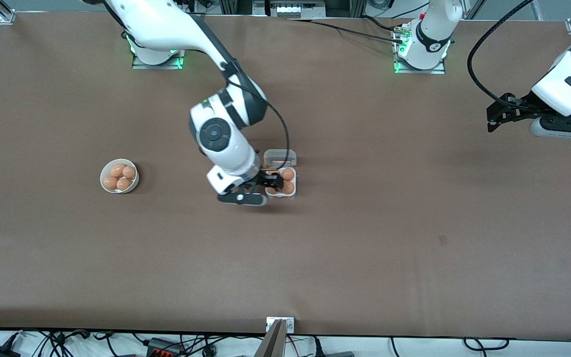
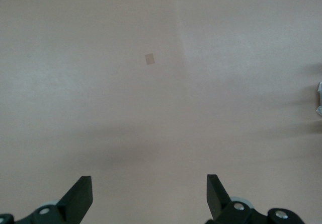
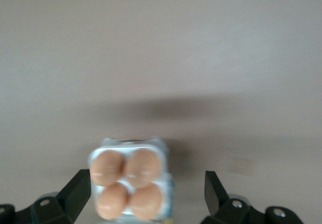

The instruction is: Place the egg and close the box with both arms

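Observation:
The box point(image 1: 293, 191) is a small white four-cell carton at mid-table with its clear lid point(image 1: 280, 158) lying open flat, farther from the front camera. In the right wrist view the box point(image 3: 166, 156) holds four orange-brown eggs point(image 3: 143, 166). My right gripper point(image 1: 271, 182) hangs over the box, open and empty; in its wrist view point(image 3: 148, 186) the eggs sit between its fingers. My left gripper point(image 1: 494, 116) waits open and empty above the table at the left arm's end; its wrist view point(image 2: 150, 191) shows mostly bare table, with the edge of a clear plastic thing at the right border.
A round white bowl point(image 1: 104, 174) with several more eggs stands toward the right arm's end of the table. A small dark patch point(image 1: 442, 240) marks the brown table surface; it also shows in the left wrist view point(image 2: 149, 59).

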You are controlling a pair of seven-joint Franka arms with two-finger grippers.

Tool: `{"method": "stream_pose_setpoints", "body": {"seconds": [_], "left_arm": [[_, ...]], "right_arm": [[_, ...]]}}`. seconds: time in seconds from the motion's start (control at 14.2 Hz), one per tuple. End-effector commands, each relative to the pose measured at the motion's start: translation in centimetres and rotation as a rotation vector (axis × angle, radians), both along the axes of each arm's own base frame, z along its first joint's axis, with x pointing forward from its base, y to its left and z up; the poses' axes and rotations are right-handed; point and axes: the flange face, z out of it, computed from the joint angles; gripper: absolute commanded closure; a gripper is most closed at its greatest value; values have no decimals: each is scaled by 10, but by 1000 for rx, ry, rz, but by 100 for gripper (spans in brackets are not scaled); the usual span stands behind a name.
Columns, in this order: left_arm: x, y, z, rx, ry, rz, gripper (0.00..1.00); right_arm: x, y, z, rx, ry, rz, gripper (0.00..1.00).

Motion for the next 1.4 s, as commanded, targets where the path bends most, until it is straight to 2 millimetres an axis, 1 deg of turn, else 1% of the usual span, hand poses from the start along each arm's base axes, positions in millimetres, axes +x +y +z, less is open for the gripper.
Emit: {"method": "stream_pose_setpoints", "body": {"seconds": [0.0,0.07,0.14,0.21,0.28,0.35,0.49,0.56,0.63,0.7,0.77,0.84,0.91,1.05,1.19,1.33], "left_arm": [[2,1,5,22,1,-2,0],[2,1,5,22,2,-2,0],[2,1,5,22,2,-2,0],[2,1,5,22,2,-2,0],[2,1,5,22,2,-2,0],[2,1,5,22,1,-2,0],[1,1,6,22,1,-2,0],[1,1,6,22,1,-2,0],[1,1,6,22,1,-2,0],[1,1,6,22,-1,-2,0],[2,1,5,22,1,-2,0],[2,1,5,22,2,-2,0],[2,0,5,24,1,-4,0],[1,-1,6,24,-1,-7,0],[2,-3,6,23,-4,-10,0],[1,-2,6,22,2,-8,0]], "right_arm": [[14,-46,90,-57,-42,18,0],[20,-69,103,-82,-12,27,0],[25,-85,122,-98,13,56,0],[34,-106,140,-107,24,66,0],[41,-127,150,-118,49,79,0],[46,-144,159,-122,60,94,0],[53,-176,165,-129,84,133,0],[58,-191,165,-130,87,124,0],[64,-212,166,-128,90,92,0],[68,-225,180,-118,62,71,0],[70,-244,192,-109,49,38,0],[72,-261,196,-105,45,14,0],[73,-288,208,-96,30,-24,0],[72,-329,220,-83,25,-65,0],[67,-358,227,-67,22,-53,0],[63,-380,236,-86,12,-69,0]]}}
